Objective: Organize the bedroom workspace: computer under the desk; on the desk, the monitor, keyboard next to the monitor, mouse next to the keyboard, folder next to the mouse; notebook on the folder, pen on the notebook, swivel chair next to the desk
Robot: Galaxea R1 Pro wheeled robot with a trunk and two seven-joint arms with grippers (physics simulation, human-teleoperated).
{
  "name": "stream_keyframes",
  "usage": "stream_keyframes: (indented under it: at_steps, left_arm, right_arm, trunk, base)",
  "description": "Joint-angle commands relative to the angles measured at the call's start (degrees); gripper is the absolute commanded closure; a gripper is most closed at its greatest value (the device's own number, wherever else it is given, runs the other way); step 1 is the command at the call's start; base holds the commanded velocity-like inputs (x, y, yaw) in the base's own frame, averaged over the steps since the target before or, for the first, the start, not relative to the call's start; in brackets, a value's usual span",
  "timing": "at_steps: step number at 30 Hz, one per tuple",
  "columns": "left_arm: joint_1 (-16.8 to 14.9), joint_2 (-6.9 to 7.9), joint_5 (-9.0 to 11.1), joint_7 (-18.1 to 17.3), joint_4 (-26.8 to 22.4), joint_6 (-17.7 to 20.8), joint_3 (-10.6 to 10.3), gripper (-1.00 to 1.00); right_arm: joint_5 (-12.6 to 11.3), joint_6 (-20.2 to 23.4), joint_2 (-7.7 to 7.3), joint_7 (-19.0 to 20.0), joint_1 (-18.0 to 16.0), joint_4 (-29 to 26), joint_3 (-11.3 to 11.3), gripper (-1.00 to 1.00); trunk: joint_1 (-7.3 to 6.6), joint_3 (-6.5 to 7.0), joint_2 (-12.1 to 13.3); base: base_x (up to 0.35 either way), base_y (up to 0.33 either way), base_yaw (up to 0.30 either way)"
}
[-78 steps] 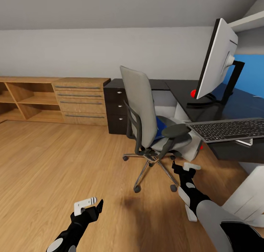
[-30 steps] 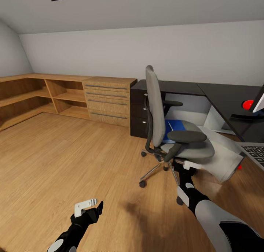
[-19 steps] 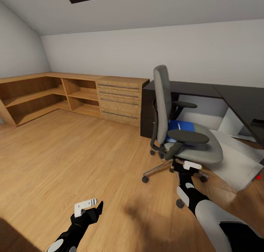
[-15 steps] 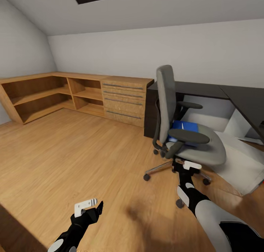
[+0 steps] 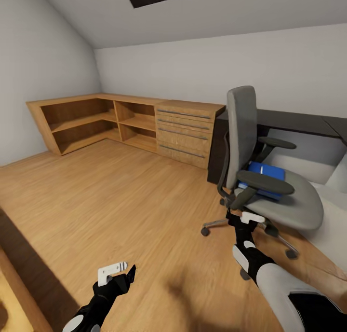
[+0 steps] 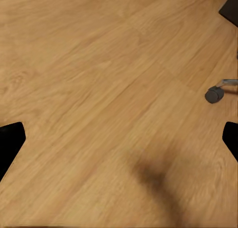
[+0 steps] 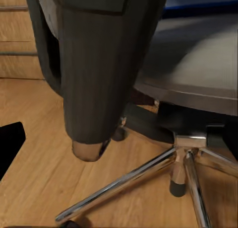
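Observation:
The swivel chair (image 5: 250,144) stands on the wood floor at the right, its grey back on the left side of the seat. The blue folder (image 5: 265,177) lies on its seat behind the near armrest. Behind the chair runs the black desk (image 5: 299,119). My right gripper (image 5: 242,219) is open, just below the near armrest and in front of the seat edge, holding nothing. In the right wrist view the armrest post (image 7: 99,64), seat (image 7: 198,64), chrome base (image 7: 183,158) and a strip of folder (image 7: 198,9) loom close. My left gripper (image 5: 119,273) hangs open over bare floor, fingertips (image 6: 10,141) wide apart.
Low wooden shelving (image 5: 120,122) with drawers lines the far wall and corner. A pale grey box (image 5: 335,216) lies on the floor behind the chair at the right edge. A chair castor (image 6: 214,94) shows ahead of the left gripper. A dark strip (image 5: 29,269) crosses the floor at the near left.
The camera has swung left: the monitor and keyboard have left the picture, and the corner shelving and left wall have come in. Both arms keep their pose, both grippers stay open.

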Motion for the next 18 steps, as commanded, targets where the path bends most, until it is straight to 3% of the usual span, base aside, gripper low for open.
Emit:
stream_keyframes:
  at_steps: [1,11,18]
  left_arm:
    - [0.00,-0.04,0.60,0.17,-0.09,0.32,0.06,-1.00]
    - [0.00,-0.04,0.52,0.18,-0.09,0.32,-0.02,-1.00]
    - [0.00,-0.04,0.52,0.17,-0.09,0.32,-0.05,-1.00]
  right_arm:
    - [-0.32,-0.23,0.00,0.12,-0.02,0.03,-0.02,-1.00]
    - [-0.32,-0.23,-0.07,0.12,-0.02,0.02,-0.03,-1.00]
    - [-0.32,-0.23,-0.09,0.12,-0.02,0.03,-0.03,-1.00]
  trunk:
    - [-0.01,-0.04,-0.02]
    - [-0.01,-0.04,-0.02]
    - [-0.01,-0.04,-0.02]
  base:
    - [0.000,0.000,0.277]
    - [0.023,0.016,0.261]
    - [0.038,0.022,0.030]
